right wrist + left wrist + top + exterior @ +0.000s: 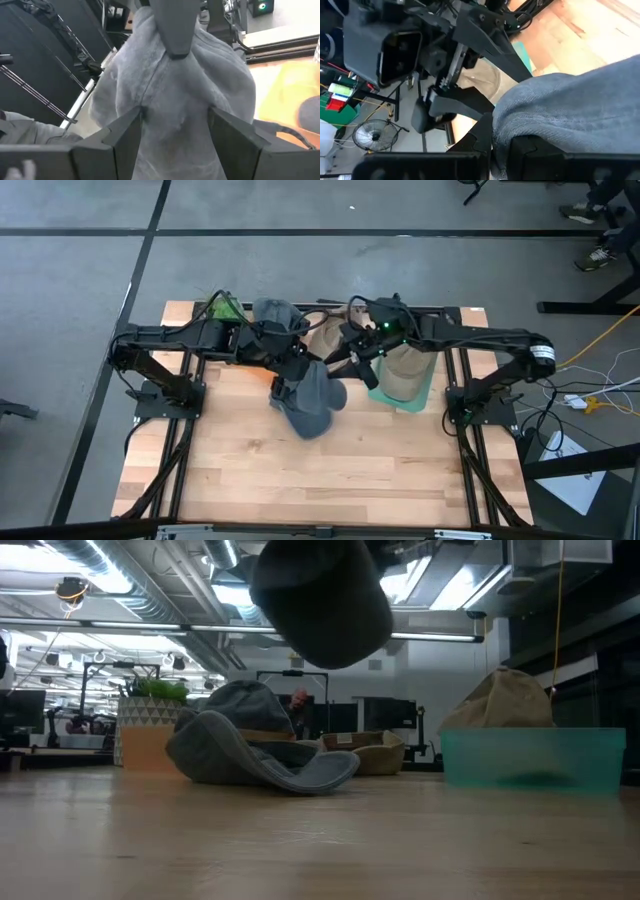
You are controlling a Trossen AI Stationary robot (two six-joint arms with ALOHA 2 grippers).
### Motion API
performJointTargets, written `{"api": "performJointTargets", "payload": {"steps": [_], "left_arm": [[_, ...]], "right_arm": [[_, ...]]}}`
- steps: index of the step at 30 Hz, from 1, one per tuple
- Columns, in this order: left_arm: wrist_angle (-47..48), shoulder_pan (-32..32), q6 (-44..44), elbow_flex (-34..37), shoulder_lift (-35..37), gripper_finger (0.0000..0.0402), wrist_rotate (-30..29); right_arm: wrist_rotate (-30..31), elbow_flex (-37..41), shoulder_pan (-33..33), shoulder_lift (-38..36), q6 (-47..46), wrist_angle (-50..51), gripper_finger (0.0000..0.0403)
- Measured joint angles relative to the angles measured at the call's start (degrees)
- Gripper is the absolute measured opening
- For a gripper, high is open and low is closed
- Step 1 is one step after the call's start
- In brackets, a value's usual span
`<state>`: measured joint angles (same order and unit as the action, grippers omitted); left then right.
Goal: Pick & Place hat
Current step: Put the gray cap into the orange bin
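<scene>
No text, label, brand, number or sign comes through legibly anywhere here; nothing to read out right now.

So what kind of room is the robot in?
Probably a robotics lab or workshop. The wooden table stands on a bare grey floor. Pipes and strip lights run across the open ceiling, and desks with monitors fill the room behind.

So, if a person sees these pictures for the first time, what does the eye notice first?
First, the grey hat hanging in the air above the table's middle, pinched by the left gripper, with the right gripper open right beside it. Next, a tan hat sitting in the teal bin at the right, and another grey hat lying on the table.
</scene>
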<state>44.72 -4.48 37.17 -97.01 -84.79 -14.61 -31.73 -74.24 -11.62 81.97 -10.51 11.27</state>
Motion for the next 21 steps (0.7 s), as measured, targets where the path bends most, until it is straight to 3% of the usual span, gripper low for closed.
{"api": "performJointTargets", "payload": {"steps": [10,21], "left_arm": [[-1.4,0.0,1.0,0.0,0.0,0.0019,0.1],[-1.3,0.0,-0.2,0.0,0.0,0.0031,-0.2]], "right_arm": [[-5.0,0.0,0.2,2.0,2.2,-4.6,0.0206],[-5.0,0.0,0.2,2.0,5.4,-4.4,0.0013]]}}
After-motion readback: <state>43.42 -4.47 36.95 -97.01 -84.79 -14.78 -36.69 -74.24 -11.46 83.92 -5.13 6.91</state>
